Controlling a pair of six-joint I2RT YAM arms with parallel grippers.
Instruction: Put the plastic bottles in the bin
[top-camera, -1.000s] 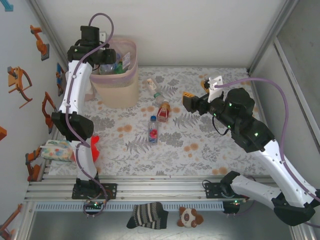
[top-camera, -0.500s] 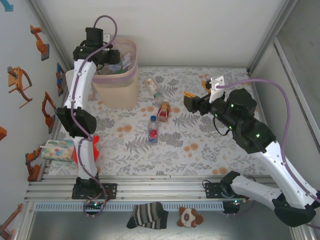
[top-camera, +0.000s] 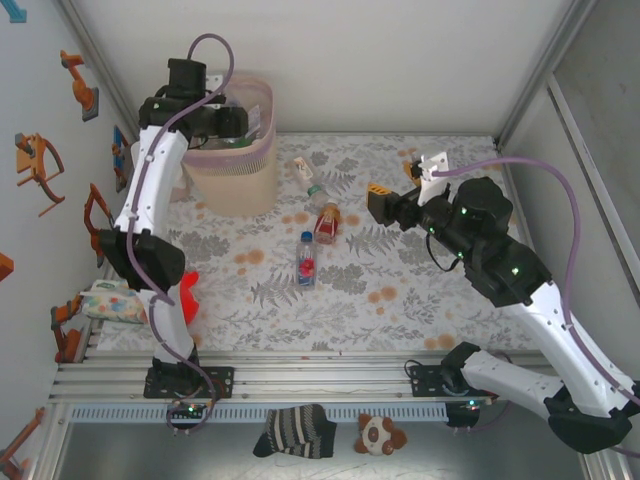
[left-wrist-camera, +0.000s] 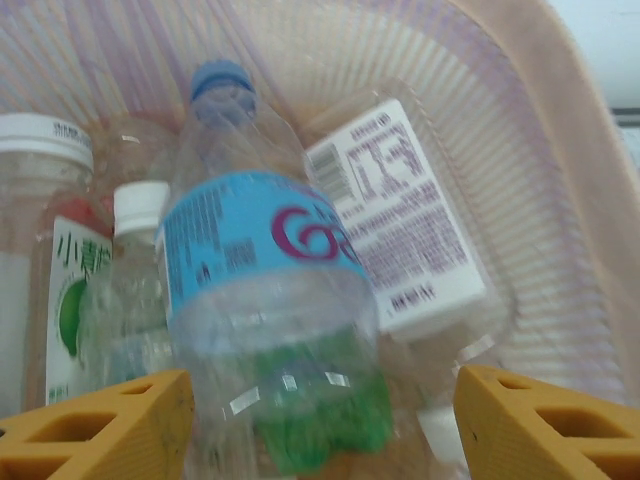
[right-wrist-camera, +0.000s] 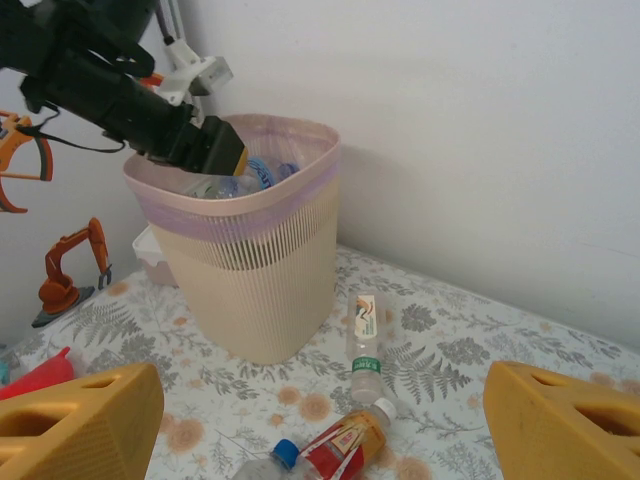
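Red plush toy (top-camera: 188, 296) lies well nearward of left gripper (top-camera: 237, 122), by table's near edge. Floral tissue pack (top-camera: 112, 300) just beside toy, wall side. Orange toy excavators (top-camera: 38, 160) on wall, out left of same gripper. Fern-print cloth (top-camera: 400, 290) spread beneath right gripper (top-camera: 374, 203). Striped sock (top-camera: 296, 430) and small dog plush (top-camera: 381, 434) beyond metal rail (top-camera: 300, 372), well nearward of right gripper.

top cam: I'm looking down from above/behind the arm bases (top-camera: 190, 380), whole worktop (top-camera: 350, 300) | left wrist: close, down into the bin (left-wrist-camera: 590, 200) | right wrist: low, farther back, facing bin | shared: bin in all three
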